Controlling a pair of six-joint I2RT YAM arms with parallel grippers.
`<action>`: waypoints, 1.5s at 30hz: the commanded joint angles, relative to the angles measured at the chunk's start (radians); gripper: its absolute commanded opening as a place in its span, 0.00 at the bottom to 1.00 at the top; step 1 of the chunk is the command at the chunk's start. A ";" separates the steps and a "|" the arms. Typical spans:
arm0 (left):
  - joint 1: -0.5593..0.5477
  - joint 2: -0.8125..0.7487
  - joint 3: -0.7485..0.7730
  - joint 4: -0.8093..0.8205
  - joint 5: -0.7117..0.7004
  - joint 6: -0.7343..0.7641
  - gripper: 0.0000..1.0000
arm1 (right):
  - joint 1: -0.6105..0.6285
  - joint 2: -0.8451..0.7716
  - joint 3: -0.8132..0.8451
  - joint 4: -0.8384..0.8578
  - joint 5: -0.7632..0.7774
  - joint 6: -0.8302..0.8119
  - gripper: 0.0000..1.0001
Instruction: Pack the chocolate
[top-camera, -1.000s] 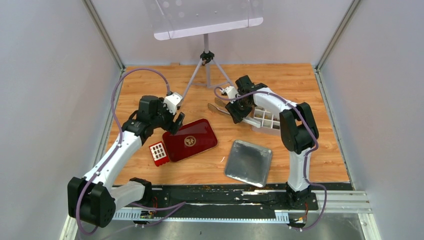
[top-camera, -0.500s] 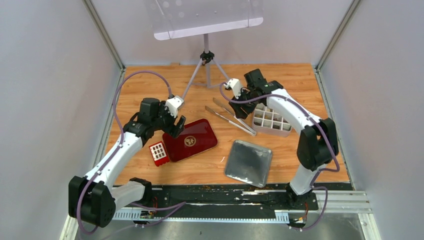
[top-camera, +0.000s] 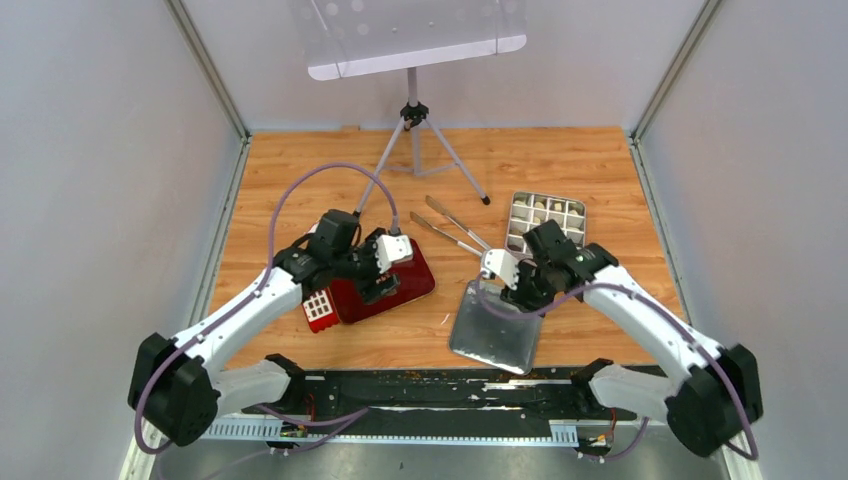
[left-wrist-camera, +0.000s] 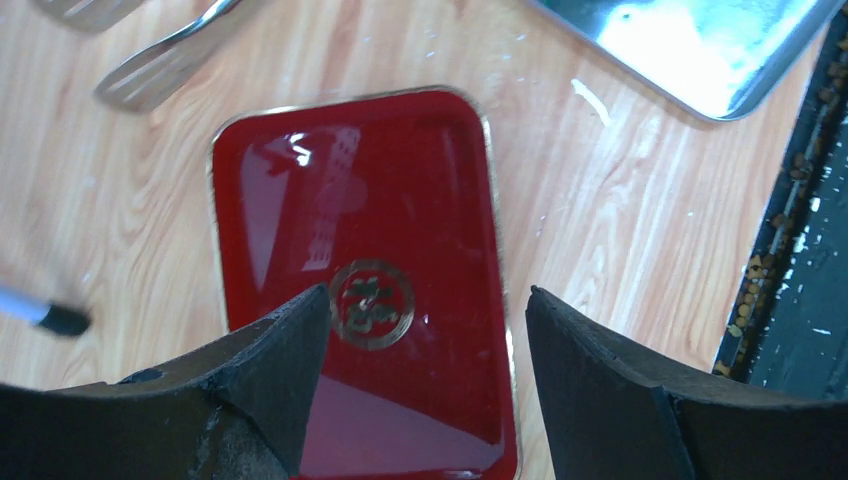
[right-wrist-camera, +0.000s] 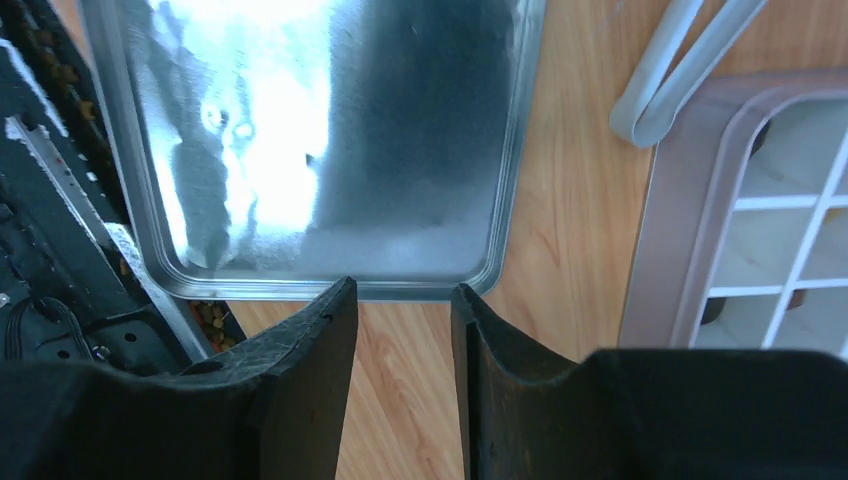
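Right end effector (right-wrist-camera: 402, 292) swung down over the shiny rectangular metal tray (right-wrist-camera: 330, 150)

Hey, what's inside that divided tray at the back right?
A few small chocolates, some pale, sit in the far compartments of the divided tray. The right arm covers its near rows, so what they hold cannot be seen.

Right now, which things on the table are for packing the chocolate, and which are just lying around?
For the job: chocolates, divided box holding them, red lid under the left gripper, silver tray by the right gripper; maybe the tongs.
Just lying about, I think: small red box, tripod.
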 joint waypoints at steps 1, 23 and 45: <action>-0.052 0.066 0.046 0.033 0.023 0.007 0.79 | 0.139 -0.180 -0.086 0.024 -0.059 -0.040 0.39; -0.020 -0.184 -0.054 0.158 -0.340 -0.400 0.84 | 0.671 -0.077 -0.230 0.304 0.041 0.247 0.40; -0.020 -0.346 -0.097 0.188 -0.318 -0.299 0.88 | 0.732 0.069 -0.242 0.413 0.115 0.301 0.00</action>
